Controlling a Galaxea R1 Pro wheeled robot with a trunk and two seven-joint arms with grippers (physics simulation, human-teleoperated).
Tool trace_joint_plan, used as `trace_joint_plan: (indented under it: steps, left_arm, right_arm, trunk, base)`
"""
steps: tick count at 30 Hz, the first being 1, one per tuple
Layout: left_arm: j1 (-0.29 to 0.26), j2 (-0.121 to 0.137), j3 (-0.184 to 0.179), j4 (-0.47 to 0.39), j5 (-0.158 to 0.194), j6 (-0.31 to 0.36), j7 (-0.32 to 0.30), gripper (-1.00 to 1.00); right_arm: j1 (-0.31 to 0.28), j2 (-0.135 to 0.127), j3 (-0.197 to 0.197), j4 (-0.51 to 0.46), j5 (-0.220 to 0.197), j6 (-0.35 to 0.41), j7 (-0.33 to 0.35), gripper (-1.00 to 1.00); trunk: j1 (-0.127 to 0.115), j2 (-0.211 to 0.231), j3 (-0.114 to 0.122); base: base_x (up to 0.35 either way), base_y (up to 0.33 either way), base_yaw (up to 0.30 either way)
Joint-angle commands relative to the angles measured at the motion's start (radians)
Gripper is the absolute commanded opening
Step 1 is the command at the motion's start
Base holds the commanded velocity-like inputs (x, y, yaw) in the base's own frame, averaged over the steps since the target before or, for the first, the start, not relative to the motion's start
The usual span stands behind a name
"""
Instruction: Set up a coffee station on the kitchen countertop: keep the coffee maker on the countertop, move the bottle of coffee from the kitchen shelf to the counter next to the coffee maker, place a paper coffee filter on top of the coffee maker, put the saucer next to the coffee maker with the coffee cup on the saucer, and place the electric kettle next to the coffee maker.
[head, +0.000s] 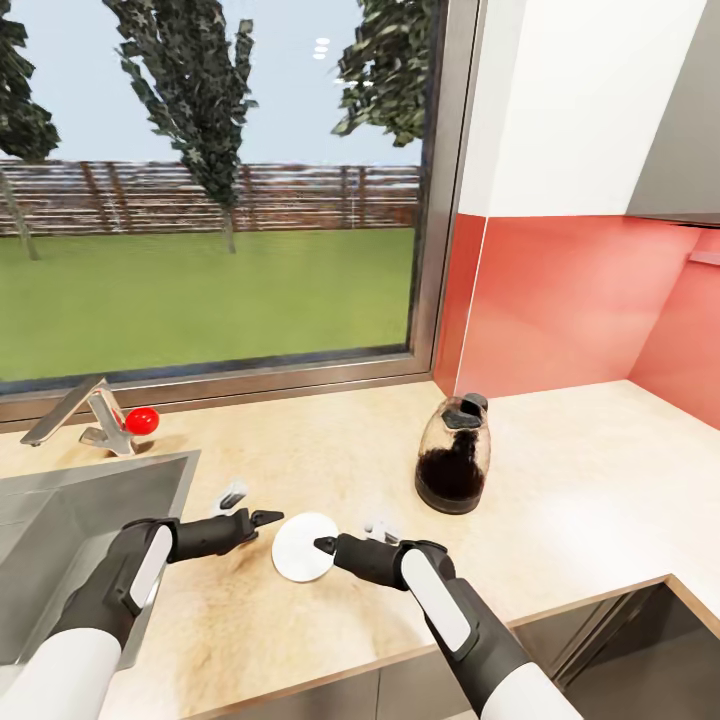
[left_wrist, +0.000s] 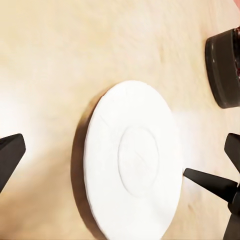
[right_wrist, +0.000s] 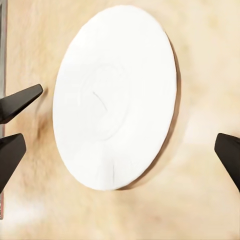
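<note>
The white saucer (head: 303, 548) lies flat on the pale countertop (head: 600, 470), in front of the robot. My left gripper (head: 252, 505) is open just to its left, fingers spread wide with nothing between them. From the other side my right gripper (head: 350, 535) is open too, and one dark fingertip (head: 322, 545) reaches over the saucer's rim. The left wrist view looks down on the saucer (left_wrist: 132, 162) and the right wrist view also faces the saucer (right_wrist: 115, 97). The electric kettle (head: 455, 455), clear glass with dark liquid, stands upright behind and to the right of the saucer.
An inset grey sink (head: 60, 510) lies at the left, with a metal faucet (head: 85, 408) and a red knob (head: 142, 420) behind it. A window sill runs along the back. A red wall panel (head: 570, 300) closes the corner at the right. The counter's front edge is near my arms.
</note>
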Motion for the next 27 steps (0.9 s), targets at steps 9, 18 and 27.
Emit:
trace_joint_plan:
  steps: [9,18,27]
  left_arm:
    - [-0.001,-0.007,0.002,0.000,-0.001,0.004,-0.001,1.00]
    - [0.001,-0.035,0.002,0.000,-0.006,0.003,0.003,1.00]
    - [0.002,-0.038,0.002,0.000,-0.007,0.003,0.001,1.00]
  right_arm:
    - [0.000,0.005,0.001,0.010,-0.011,0.005,-0.013,1.00]
    - [0.000,0.006,0.001,0.072,-0.011,0.005,-0.013,1.00]
    - [0.000,0.006,0.002,0.073,-0.012,0.005,-0.013,1.00]
  trunk:
    - [0.001,-0.002,-0.002]
    - [0.001,-0.002,-0.002]
    - [0.001,-0.002,-0.002]
  base:
    - [0.000,0.000,0.000]
    - [0.000,0.000,0.000]
    - [0.000,0.000,0.000]
